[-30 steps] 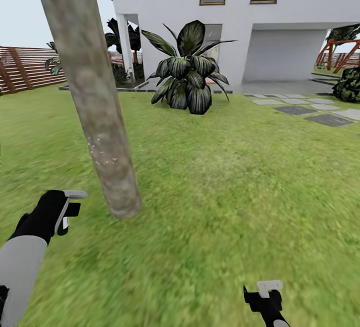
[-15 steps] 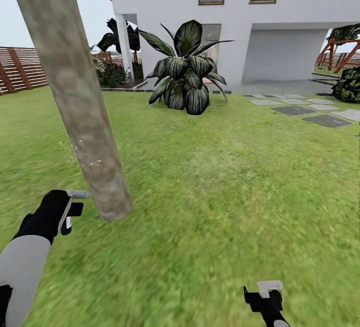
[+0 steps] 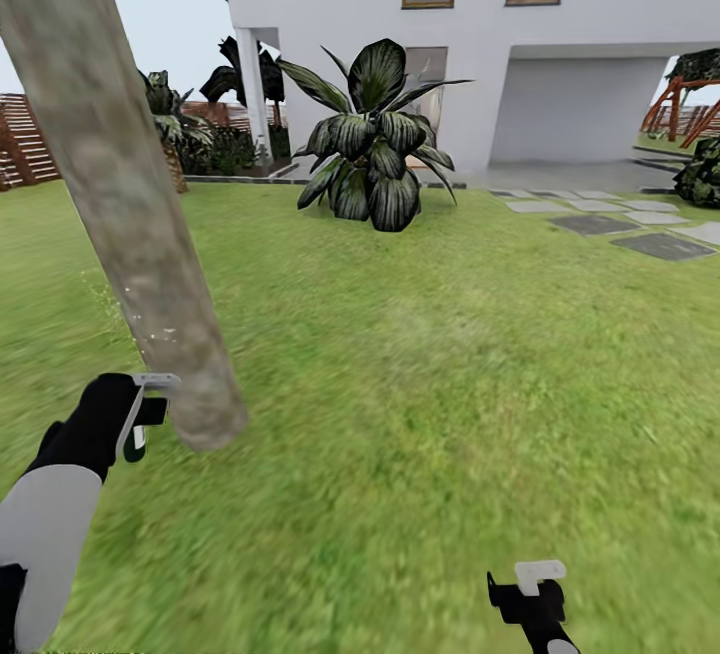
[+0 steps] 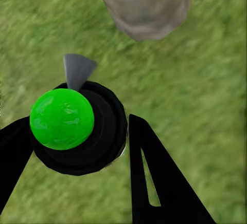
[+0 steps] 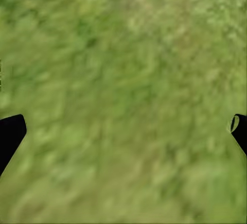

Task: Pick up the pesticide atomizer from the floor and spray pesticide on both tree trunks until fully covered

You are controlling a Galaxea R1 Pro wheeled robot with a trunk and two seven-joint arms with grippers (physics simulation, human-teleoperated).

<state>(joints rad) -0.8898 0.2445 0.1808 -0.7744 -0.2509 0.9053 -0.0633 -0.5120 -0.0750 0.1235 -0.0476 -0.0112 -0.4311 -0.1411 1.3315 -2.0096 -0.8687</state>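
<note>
My left claw [image 3: 140,424] pinches the pesticide bottle [image 4: 77,129], green-capped from above, just beside the foot of the leaning tree trunk [image 3: 130,224]. My right claw [image 5: 123,126], fingers spread wide, hangs over bare lawn [image 3: 450,354], well apart from the trunk.
</note>
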